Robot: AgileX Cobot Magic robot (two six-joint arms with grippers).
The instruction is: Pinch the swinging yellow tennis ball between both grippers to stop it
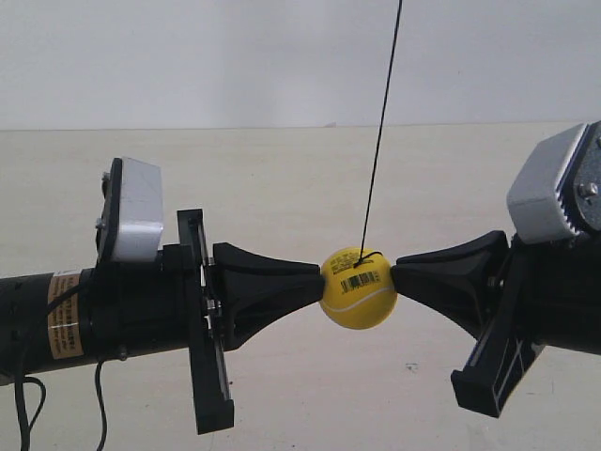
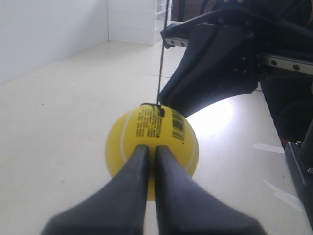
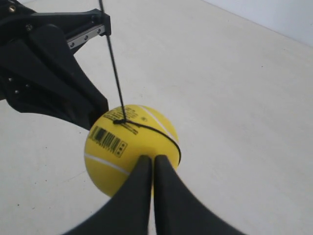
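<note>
The yellow tennis ball [image 1: 358, 287] hangs on a thin black string [image 1: 381, 122], with its barcode sticker facing the exterior camera. Two black wedge grippers press on it from opposite sides. In the exterior view one tip [image 1: 316, 278] touches the ball's left side and the other tip [image 1: 395, 275] its right side. In the left wrist view my left gripper [image 2: 152, 149] is shut, its tips against the ball [image 2: 146, 127], the other gripper [image 2: 215, 68] behind it. In the right wrist view my right gripper [image 3: 148, 160] is shut, tips on the ball [image 3: 124, 147].
A pale floor [image 1: 300, 169] lies below and a white wall [image 1: 188, 56] behind. Grey-white boxes [image 1: 136, 211] sit on both arms, the second [image 1: 549, 188] at the right. A white shelf unit [image 2: 161, 14] stands far off in the left wrist view.
</note>
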